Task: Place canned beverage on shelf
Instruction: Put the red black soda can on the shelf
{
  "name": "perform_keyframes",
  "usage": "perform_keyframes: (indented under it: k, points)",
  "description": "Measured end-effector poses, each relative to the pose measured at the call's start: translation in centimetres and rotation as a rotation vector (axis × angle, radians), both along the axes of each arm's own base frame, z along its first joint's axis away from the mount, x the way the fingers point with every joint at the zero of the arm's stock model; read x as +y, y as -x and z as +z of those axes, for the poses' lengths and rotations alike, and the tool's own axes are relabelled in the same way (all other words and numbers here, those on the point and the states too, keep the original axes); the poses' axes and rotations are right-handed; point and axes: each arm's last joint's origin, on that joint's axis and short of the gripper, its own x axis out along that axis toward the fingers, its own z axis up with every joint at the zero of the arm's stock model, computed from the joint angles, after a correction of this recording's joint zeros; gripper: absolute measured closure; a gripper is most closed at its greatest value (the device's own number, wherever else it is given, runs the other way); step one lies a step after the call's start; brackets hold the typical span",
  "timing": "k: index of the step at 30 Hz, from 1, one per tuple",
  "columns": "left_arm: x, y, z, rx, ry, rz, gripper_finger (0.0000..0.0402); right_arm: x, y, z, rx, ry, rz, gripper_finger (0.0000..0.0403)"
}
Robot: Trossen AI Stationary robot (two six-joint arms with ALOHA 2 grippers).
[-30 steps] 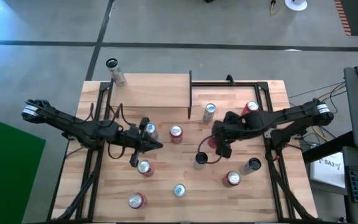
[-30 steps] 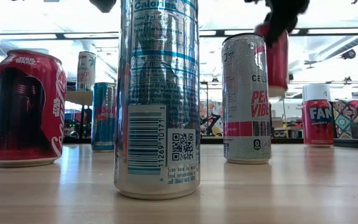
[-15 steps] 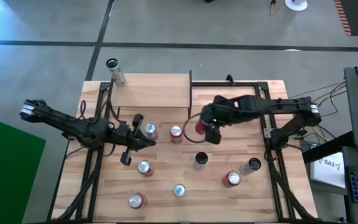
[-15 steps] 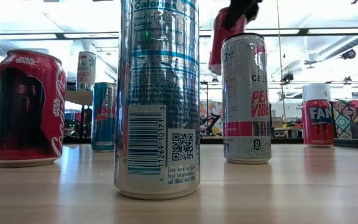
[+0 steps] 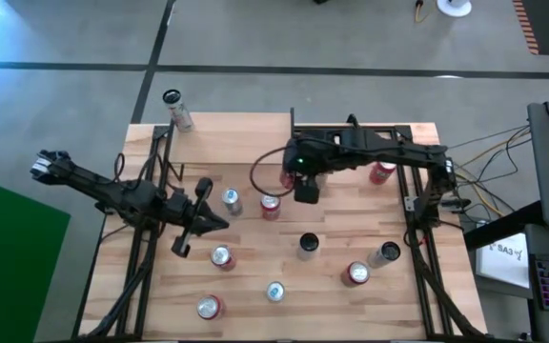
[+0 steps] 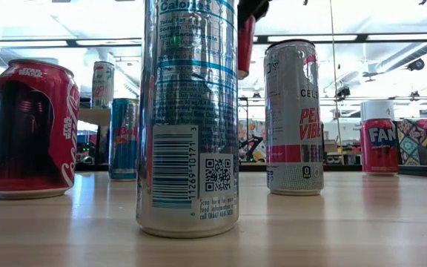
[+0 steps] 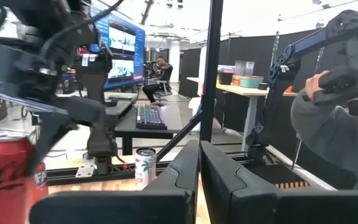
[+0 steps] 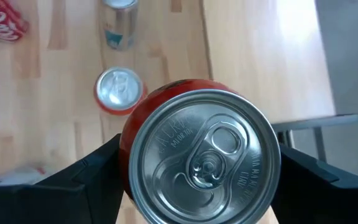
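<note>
My right gripper (image 5: 299, 181) is shut on a red can (image 5: 288, 177) and holds it in the air above the table's far middle, just right of the shelf (image 5: 227, 141). The shelf is a light wooden board with a black upright along its right end. The right wrist view looks down on the can's silver top (image 8: 202, 163). The can also shows in the low view (image 6: 245, 44), hanging high. A silver can (image 5: 175, 107) stands at the shelf's far left corner. My left gripper (image 5: 215, 221) is shut and empty, high at the table's left. My right gripper pinches the red can's side wall (image 8: 128, 146) near its top between the two fingers (image 8: 95, 180), one on each side. The fingers come from above, pointing down. The can hangs below them, top up, lifted clear of the table.
Several cans stand on the tabletop: a silver-blue one (image 5: 230, 200) and a red one (image 5: 271, 205) near my left gripper, a red one (image 5: 381, 171) at the far right, and others (image 5: 308, 245) toward the near edge. Black frame rails (image 5: 417, 219) run along both table sides.
My right gripper has carried the red can up and toward the table's far left, from the right middle to beside the shelf's right end; the can, tilted midway, now hangs upright. My left gripper has drawn back a little toward the table's left edge.
</note>
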Motion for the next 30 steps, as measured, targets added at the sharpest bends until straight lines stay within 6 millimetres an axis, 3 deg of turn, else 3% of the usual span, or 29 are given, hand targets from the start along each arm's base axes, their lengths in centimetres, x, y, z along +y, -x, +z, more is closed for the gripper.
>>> perform_keyframes:
  k: [7, 20, 30]
  points:
    - [0.0, 0.1, 0.1, -0.008, -0.012, 0.000, 0.0402, -2.0, -2.1, 0.2, -0.054, 0.016, 0.034, 0.0109]
    - [0.6, 1.6, 1.1, -0.070, -0.024, 0.008, 0.0402, -6.7, -6.2, -2.5, -0.044, 0.026, 0.065, 0.0109]
    - [0.9, 2.6, 1.5, -0.085, -0.034, 0.011, 0.0402, -9.0, -6.6, -2.6, -0.115, 0.002, 0.066, 0.0109]
